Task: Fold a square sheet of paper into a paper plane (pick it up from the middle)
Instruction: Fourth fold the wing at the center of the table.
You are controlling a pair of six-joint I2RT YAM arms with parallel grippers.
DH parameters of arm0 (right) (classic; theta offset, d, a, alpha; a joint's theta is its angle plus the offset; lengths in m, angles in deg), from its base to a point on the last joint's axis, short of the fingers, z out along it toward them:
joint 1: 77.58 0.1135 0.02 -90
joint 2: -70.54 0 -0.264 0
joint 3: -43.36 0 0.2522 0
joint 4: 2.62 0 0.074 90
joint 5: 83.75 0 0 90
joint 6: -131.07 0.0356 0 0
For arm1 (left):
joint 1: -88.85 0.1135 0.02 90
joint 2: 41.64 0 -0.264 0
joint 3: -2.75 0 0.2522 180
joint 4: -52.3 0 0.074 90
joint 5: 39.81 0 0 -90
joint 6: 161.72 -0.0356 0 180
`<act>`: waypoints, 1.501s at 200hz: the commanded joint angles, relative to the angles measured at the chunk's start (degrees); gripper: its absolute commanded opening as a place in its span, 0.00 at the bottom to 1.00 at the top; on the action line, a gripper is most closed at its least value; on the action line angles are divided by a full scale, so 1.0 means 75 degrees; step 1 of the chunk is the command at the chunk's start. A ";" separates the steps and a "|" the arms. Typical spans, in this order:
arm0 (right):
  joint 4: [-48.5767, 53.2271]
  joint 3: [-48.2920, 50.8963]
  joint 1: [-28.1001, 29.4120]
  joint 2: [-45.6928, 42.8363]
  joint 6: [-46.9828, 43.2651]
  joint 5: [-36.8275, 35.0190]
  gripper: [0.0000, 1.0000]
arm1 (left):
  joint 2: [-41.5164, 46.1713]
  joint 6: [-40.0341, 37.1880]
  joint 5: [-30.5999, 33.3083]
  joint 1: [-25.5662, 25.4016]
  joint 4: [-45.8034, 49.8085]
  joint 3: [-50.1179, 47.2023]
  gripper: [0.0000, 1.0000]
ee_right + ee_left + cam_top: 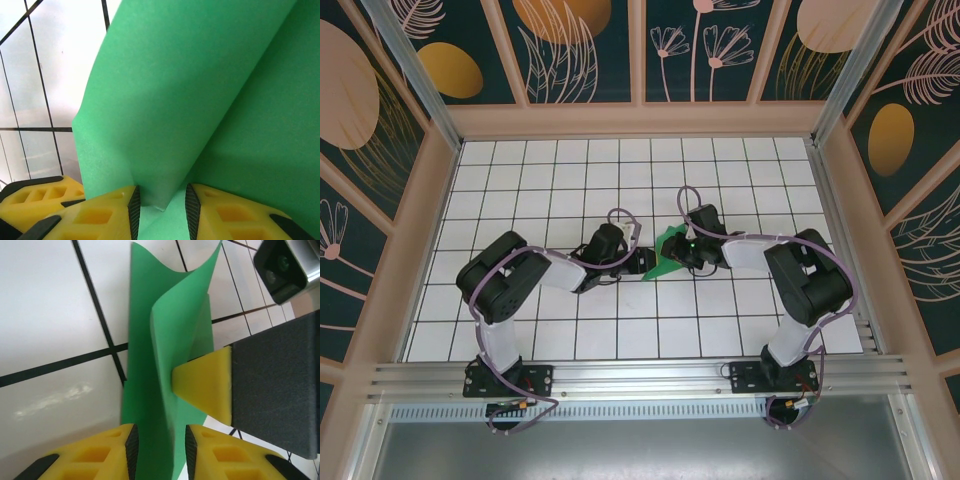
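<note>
Two tools meet near the middle of the white, black-gridded counter (520, 180). The left tool (160, 452) reaches in from the left and the right tool (161, 210) from the right, with the green sheet of paper (150, 315) between them.

The sheet is bent rather than flat. In the left wrist view one part runs straight away from the camera, low against the tiles, while a second part rises beside it as a curved flap. One yellow fingertip (205, 385) of the right tool touches that flap from the right.

The left tool's jaws stand a narrow way apart, and the green paper fills the gap between the black pads (132, 450). I cannot tell whether they pinch it or only straddle it.

The right tool's jaws are parted by about the same amount. A fold of the sheet runs down into the gap and fans out wide above it. Here too I cannot tell whether there is a firm grip.

From above, the paper shows as a small green wedge between the two tools.
</note>
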 commanded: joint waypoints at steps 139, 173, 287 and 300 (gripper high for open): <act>0.0926 0.0536 -0.0540 -0.1266 0.0266 -0.0653 0.28 | 0.0127 -0.0311 0.0172 -0.0028 -0.0826 -0.0098 0.04; 0.1041 0.0338 -0.0546 -0.0864 0.0204 -0.0596 0.25 | 0.0163 -0.0239 -0.0098 -0.0045 -0.1083 -0.0193 0.04; 0.1107 -0.0168 -0.0794 -0.0545 -0.0794 0.0104 0.25 | -0.0230 -0.0486 -0.0732 -0.0193 -0.0745 0.0280 0.04; 0.1103 -0.0075 -0.0845 -0.0749 -0.0875 0.0149 0.26 | -0.0186 -0.0539 -0.0650 -0.0199 -0.0665 0.0259 0.04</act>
